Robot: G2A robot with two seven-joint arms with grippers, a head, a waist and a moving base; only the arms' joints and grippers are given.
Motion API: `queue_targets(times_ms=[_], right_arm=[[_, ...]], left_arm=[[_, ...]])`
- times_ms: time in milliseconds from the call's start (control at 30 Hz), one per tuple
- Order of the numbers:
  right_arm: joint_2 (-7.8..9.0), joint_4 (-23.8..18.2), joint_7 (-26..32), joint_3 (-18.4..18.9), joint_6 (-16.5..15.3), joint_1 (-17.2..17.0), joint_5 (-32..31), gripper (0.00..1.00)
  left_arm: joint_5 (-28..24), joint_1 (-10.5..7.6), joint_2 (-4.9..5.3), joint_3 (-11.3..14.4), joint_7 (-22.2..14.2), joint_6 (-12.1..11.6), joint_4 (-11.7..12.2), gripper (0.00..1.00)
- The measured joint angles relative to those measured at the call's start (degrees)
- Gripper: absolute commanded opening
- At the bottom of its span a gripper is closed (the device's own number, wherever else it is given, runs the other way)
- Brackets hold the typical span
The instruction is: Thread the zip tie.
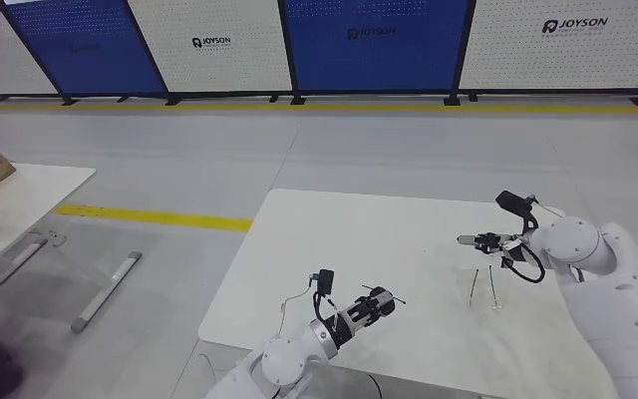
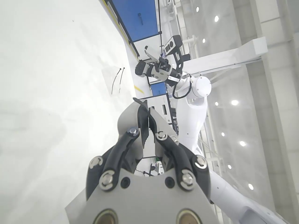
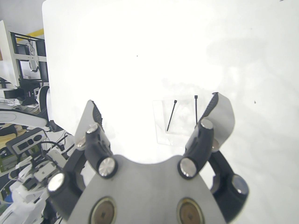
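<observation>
Left gripper point(image 1: 382, 302) is sitting over the near edge of the white table point(image 1: 339, 229). Its fingers point(image 2: 127, 120) are pressing together and clamping a thin black zip tie point(image 1: 399, 297), with the strip sticking out on both sides of the tip. Right gripper point(image 3: 155, 110) is hovering over the right part of the table with its jaws spread wide apart, pointing across the table towards the left arm's side. Two more black ties are lying flat on the table just below it, on the robot's side: first loose tie point(image 3: 171, 115) and second loose tie point(image 3: 196, 109). They are side by side with a narrow gap between them and aren't touching. Both are resting on a clear sheet point(image 3: 161, 127) that is lying flat on the tabletop. In the right wrist view the square heads are pointing away from the gripper, and one finger is covering the tail end of the second loose tie. The two grippers are sitting well apart, and the held tie is well clear of the loose pair.
</observation>
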Motion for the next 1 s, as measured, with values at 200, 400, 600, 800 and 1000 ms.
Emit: queue_targets(times_ms=[200, 400, 600, 800, 1000], right_arm=[[0.45, -1.31, -0.02, 0.35, -5.56, -1.02, 0.92, 1.0], [0.4, 0.81, 10.17, -1.26, -5.81, 3.27, 0.4, 1.0], [-1.53, 2.95, 10.08, -9.57, 3.29, 7.76, -8.77, 1.0], [-1.53, 3.03, 10.1, -9.56, 3.26, 7.8, -8.69, 1.0], [-1.1, 2.82, 10.08, -8.55, -1.98, 6.38, -5.57, 1.0]], left_arm=[[0.0, 0.0, 0.0, 0.0, 0.0, 0.0, 0.0, 0.0], [-0.01, 0.0, 0.0, 0.0, 0.0, 0.0, 0.0, 0.0], [-0.01, 0.0, 0.0, 0.0, 0.0, 0.0, 0.0, 0.0], [-0.01, 0.0, 0.0, 0.0, 0.0, 0.0, 0.0, 0.0], [-0.01, 0.0, 0.0, 0.0, 0.0, 0.0, 0.0, 0.0]])
